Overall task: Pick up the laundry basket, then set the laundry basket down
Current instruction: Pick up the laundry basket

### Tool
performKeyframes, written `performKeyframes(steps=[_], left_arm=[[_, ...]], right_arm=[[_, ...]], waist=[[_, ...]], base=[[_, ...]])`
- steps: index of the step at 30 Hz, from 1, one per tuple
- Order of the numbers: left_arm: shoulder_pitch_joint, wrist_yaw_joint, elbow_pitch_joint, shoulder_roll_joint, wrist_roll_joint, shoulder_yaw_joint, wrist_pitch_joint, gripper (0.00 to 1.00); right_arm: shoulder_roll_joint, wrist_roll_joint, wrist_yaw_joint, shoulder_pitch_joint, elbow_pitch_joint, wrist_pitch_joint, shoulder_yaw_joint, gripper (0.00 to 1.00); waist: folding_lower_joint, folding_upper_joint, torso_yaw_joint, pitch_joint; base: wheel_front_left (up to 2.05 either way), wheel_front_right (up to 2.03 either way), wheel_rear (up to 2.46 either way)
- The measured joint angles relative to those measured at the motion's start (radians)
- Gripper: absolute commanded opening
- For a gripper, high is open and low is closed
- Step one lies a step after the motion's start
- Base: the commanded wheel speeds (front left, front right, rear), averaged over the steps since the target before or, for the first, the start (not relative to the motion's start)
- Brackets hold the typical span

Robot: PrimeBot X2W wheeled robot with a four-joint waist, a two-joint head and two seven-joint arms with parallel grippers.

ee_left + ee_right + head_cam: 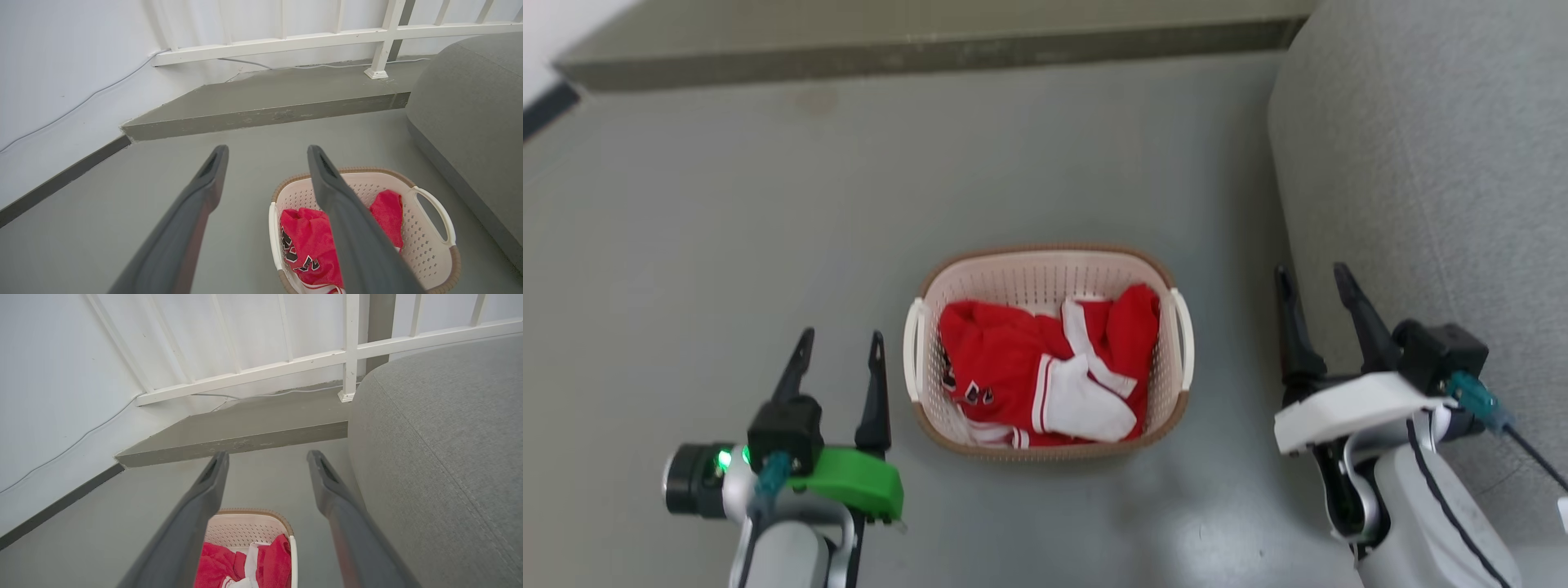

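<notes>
We are at the start of the pick-up. The laundry basket [1021, 282] sits on the grey floor [768, 204] between our two hands, close to the grey sofa [1421, 163], and neither hand touches it. Our left hand [841, 335] hovers just beside the basket's left side, with its fingers apart and nothing between them. Our right hand [1311, 273] hangs against the sofa's edge, a little further from the basket, and its fingers are also apart and empty.

As we judge it, the next move calls for each hand to come in to the handle on its own side and close on the thin white loop. Both hands should then rise level so the load does not tip (the right hand has little room beside the sofa).

We count:
- one basket;
- two white handles, the left handle [913, 351] and the right handle [1184, 339];
- two hands, each with two dark fingers;
- one heap of red and white clothing [996, 359] inside the basket, though we cannot tell how many pieces it holds.
</notes>
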Motion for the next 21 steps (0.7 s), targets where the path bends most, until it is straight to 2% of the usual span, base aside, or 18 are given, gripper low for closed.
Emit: performKeyframes(steps=[13, 21], left_arm=[[-0.18, -0.033, 0.154, -0.005, -0.031, 0.009, 0.024, 1.0], [-0.297, -0.053, 0.233, -0.012, -0.054, -0.01, 0.055, 1.0]], right_arm=[[-0.003, 0.028, 0.021, -0.17, 0.167, 0.001, -0.016, 1.0], [-0.006, 0.047, 0.021, -0.271, 0.253, 0.017, -0.02, 1.0]], waist=[[0.0, 0.0, 0.007, 0.178], [0.0001, 0.0, 0.016, 0.281]], base=[[0.0, 0.0, 0.0], [0.0, 0.0, 0.0]])
